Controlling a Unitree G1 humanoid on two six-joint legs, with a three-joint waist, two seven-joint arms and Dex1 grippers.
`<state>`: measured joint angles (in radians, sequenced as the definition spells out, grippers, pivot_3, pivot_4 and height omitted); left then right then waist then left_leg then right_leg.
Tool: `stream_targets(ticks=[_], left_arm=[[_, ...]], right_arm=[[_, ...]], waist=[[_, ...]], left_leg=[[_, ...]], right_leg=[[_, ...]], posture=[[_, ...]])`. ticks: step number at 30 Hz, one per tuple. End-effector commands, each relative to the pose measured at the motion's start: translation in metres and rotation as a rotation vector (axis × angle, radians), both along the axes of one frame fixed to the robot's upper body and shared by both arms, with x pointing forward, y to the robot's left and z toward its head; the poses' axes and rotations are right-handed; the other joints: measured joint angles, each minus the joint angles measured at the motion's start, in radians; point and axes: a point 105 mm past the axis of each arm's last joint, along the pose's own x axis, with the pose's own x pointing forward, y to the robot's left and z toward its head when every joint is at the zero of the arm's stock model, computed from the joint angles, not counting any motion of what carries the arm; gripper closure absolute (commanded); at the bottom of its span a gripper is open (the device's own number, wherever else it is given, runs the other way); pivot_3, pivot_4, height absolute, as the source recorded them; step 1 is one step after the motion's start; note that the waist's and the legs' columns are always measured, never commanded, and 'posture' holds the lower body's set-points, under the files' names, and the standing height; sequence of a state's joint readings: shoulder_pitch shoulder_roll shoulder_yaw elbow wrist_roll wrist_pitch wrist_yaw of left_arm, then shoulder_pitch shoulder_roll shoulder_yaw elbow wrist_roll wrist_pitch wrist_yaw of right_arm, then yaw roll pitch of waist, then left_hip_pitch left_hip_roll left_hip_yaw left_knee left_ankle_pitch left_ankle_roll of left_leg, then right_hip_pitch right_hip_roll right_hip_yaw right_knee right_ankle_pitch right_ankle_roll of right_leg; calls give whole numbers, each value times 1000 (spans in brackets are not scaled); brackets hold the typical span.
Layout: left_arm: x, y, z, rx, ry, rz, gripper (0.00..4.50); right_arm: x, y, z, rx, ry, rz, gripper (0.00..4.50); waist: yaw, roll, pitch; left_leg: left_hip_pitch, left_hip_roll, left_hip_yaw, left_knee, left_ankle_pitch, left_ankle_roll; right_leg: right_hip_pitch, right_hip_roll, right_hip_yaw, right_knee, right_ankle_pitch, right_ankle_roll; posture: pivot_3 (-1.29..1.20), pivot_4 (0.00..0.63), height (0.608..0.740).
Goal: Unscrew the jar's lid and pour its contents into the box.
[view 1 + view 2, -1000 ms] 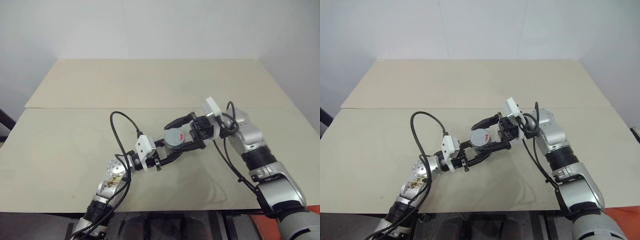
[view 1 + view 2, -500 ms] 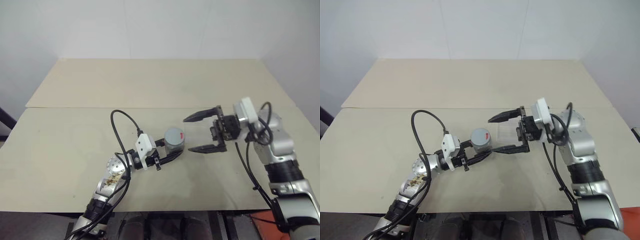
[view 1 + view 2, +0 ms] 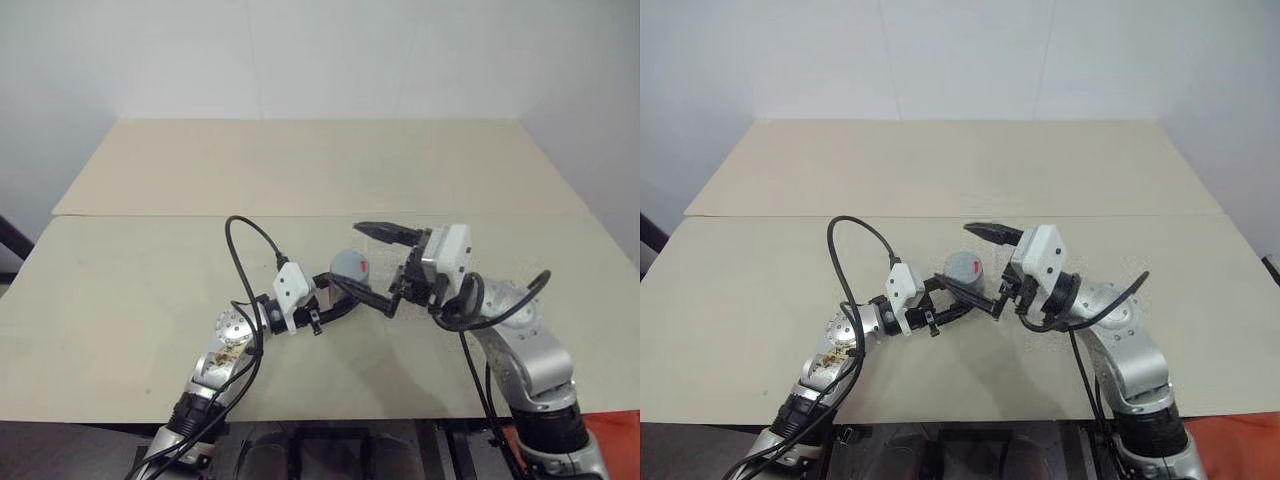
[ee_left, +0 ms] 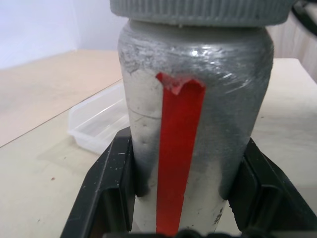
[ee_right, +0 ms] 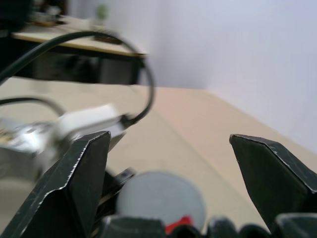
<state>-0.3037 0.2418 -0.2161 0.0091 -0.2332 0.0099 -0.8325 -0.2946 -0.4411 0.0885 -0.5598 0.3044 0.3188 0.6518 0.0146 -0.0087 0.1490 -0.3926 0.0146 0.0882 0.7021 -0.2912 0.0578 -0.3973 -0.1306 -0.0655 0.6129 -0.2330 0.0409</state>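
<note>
Beige table (image 3: 150,290), white wall (image 3: 300,60) – left pincer (image 3: 335,295) grips jar (image 4: 193,124); right pincer (image 3: 375,265) spread.

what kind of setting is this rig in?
Likely a lab or test room: two plain beige tables pushed together against a bare white wall, with a desk holding clutter in the background of the right wrist view.

left arm (image 3: 225,350): slim, silver/grey metal, round silver joint disc w/ screws, worn brownish patches below it
left gripper (image 3: 345,296): black fingers, white boxy cam housing behind
right arm (image 3: 525,350): bulkier, silver shells, black ribbed band
right gripper (image 3: 378,262): black pointed fingers, white cam block
cables: black, loop over left wrist, coil round right wrist
</note>
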Motion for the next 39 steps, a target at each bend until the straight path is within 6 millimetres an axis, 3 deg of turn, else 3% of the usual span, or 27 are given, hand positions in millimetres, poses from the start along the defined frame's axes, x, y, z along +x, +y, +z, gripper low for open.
stream_targets(ticks=[1, 6, 22, 39], left_arm=[[1, -1, 10, -8, -37, 4, 2406], [1, -2, 9, 0, -21, 15, 2406], [2, -2, 10, -10, -24, 28, 2406], [10, 10, 6, 2, -27, 67, 2406]], right_arm=[[-9, 6, 7, 19, -19, -97, 0], [-20, 15, -2, 14, 17, -111, 0], [6, 11, -12, -14, 26, -232, 0], [-5, -22, -15, -49, 41, -312, 0]], waist=[[-2, 0, 0], [-2, 0, 0], [-3, 0, 0], [-2, 0, 0]], left_leg=[[-1, 0, 0, 0, 0, 0], [-5, 0, 0, 1, 1, -1], [-5, -1, 0, 1, 1, 0], [-6, -1, 0, 2, 1, 0]], right_leg=[[-1, 0, 0, 0, 0, 0], [-6, 1, 0, 1, 0, 0], [-6, 2, 0, 1, 0, 0], [-6, 2, 0, 1, 0, 0]], posture=[[0, 150, 740], [0, 150, 740], [0, 150, 740], [0, 150, 740]])
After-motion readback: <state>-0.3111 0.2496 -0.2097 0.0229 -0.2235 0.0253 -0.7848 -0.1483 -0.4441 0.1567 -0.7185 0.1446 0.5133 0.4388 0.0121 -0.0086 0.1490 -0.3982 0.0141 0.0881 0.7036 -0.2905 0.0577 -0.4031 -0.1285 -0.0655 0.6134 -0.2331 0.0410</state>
